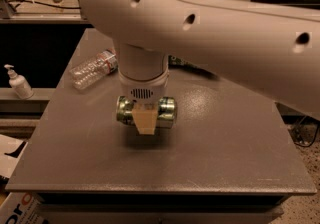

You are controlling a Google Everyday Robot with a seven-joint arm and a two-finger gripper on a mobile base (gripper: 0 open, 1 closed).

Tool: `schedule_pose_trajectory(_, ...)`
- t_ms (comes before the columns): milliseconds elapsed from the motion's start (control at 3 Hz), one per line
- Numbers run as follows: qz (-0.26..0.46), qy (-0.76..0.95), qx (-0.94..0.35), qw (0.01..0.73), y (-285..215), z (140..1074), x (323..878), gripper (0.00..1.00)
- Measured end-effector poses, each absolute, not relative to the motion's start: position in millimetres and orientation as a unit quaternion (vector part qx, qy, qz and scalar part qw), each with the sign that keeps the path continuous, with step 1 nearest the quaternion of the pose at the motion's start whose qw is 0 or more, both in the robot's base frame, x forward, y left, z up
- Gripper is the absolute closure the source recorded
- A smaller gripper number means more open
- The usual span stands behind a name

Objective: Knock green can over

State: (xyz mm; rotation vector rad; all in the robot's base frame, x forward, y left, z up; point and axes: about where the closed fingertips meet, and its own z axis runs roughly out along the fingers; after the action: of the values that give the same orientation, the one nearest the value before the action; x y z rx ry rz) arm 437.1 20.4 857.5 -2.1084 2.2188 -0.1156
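The green can (168, 112) lies sideways in my gripper (146, 119), its silver ends sticking out left and right of the tan finger pad (146, 123). The gripper is shut on the can and holds it just above the grey table (225, 158), over the middle-left part; a shadow lies under it. The white arm comes down from above and fills the upper right of the view.
A clear plastic bottle (93, 70) lies on its side at the table's back left. A green snack bag (176, 61) is mostly hidden behind the arm. A soap dispenser (18, 82) stands on a ledge off the left edge.
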Motion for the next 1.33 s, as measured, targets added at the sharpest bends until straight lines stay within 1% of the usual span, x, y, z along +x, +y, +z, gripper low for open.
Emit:
schedule_pose_trajectory(333, -0.100, 0.738, -0.667, 0.037, 5.4, 852.2, 450.1, 1.00)
schedule_pose_trajectory(667, -0.127, 0.742, -0.656, 0.047, 6.8, 845.2, 453.0, 0.82)
schedule_pose_trajectory(1333, -0.116, 0.752, -0.644, 0.076, 10.9, 847.9, 456.9, 0.36)
